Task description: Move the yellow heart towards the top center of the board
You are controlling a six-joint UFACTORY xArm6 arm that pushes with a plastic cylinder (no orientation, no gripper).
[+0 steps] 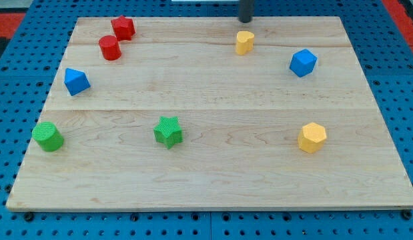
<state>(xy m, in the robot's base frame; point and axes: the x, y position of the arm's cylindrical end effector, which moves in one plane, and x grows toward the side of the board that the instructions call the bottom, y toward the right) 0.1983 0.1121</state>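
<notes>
The yellow heart (244,42) lies near the view's top edge of the wooden board (213,173), a little right of centre. My tip (246,21) is just above it at the board's top edge, a short gap away and not touching it. The rod runs up out of the view.
Two red blocks (123,27) (110,48) lie at the top left. A blue block (77,81) is at the left, a blue block (303,63) at the right. A green cylinder (47,136) is at lower left, a green star (168,131) at lower centre, a yellow hexagon (312,137) at lower right.
</notes>
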